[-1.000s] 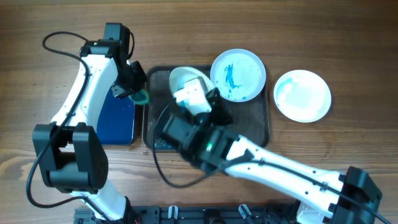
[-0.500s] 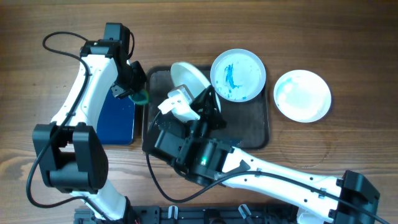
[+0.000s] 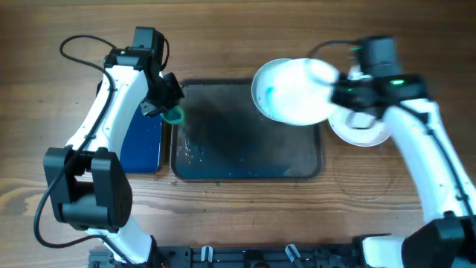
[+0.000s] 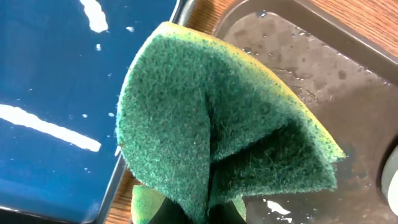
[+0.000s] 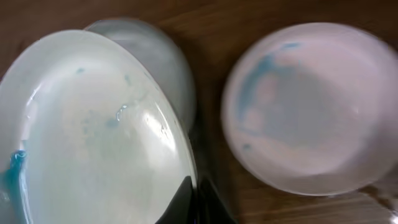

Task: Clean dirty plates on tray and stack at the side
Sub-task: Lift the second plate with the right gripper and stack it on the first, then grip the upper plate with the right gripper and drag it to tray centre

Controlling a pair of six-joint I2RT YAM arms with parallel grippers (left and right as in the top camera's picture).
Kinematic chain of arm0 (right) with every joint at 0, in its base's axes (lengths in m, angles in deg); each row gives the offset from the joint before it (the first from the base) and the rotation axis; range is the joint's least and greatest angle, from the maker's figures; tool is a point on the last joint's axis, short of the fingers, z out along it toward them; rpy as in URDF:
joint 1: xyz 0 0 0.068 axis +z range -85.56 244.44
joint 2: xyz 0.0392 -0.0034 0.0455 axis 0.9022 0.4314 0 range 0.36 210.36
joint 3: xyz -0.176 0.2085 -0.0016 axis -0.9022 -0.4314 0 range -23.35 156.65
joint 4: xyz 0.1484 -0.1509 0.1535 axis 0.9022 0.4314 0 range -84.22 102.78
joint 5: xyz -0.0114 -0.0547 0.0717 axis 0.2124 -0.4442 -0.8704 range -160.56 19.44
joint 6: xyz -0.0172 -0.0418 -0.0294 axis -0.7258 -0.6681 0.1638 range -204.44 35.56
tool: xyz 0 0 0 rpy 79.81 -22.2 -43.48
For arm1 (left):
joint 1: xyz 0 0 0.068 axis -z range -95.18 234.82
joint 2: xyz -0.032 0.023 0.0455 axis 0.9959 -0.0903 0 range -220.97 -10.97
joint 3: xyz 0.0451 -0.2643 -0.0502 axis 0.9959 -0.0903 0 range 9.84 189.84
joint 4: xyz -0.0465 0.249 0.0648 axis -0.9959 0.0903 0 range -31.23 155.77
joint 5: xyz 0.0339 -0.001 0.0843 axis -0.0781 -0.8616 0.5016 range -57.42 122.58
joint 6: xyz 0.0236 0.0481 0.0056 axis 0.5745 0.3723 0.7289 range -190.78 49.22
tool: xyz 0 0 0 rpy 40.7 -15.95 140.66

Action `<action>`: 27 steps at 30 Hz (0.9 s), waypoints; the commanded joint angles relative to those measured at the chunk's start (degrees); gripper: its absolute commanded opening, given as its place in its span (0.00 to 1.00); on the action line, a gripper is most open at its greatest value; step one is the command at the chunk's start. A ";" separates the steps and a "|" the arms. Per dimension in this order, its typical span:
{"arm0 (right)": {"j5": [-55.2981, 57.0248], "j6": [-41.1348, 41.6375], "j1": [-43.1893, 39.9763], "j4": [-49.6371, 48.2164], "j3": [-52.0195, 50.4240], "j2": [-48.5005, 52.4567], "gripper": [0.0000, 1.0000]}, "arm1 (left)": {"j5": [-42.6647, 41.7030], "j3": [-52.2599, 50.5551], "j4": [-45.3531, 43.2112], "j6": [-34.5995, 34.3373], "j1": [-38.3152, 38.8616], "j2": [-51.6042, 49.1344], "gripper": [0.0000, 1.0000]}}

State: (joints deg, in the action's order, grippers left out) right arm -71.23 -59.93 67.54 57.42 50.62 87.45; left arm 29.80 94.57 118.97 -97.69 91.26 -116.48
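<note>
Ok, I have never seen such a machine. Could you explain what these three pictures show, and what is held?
A robot with two arms stands at a wooden table. One picture looks down from above; the other two come from cameras on the wrists. The left fingers pinch a green sponge between a blue tray and a dark tray. The right fingers hold a white plate, blurred from above. A second plate lies on the table beside the dark tray; a third plate is half hidden behind the held one.
</note>
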 commanded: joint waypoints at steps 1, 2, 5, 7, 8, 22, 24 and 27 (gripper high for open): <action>2.73 1.05 -11.50 1.79 0.28 -0.37 0.04 | 0.94 0.72 -0.20 -0.57 0.50 0.39 0.04; 5.33 1.03 -13.75 1.70 -0.04 -0.02 0.04 | 0.94 0.72 -0.20 -0.57 0.57 0.42 0.04; 9.70 1.11 -19.74 1.36 -2.19 2.97 0.04 | 0.94 0.72 -0.24 -0.57 0.59 0.39 0.04; 10.21 1.20 -20.44 1.44 -2.89 5.44 0.04 | 0.94 0.72 -0.24 -0.57 0.59 0.39 0.04; 10.91 1.51 -20.41 1.42 -3.08 6.51 0.04 | 0.94 0.72 -0.24 -0.57 0.59 0.39 0.04; -19.87 -16.63 -12.11 2.95 7.26 10.21 0.58 | 0.92 0.72 -0.50 -0.57 0.59 0.39 0.04; -17.09 -14.14 -6.05 -1.44 6.80 11.37 0.54 | 0.15 0.72 -0.66 -0.59 0.59 0.39 0.04; -11.54 -6.32 0.13 -4.50 6.25 14.95 0.45 | -0.39 0.72 -0.57 -0.59 0.59 0.39 0.04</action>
State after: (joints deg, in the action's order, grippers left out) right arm -84.67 -71.82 62.47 54.91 56.85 99.01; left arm 29.75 94.57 118.56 -97.69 91.54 -116.48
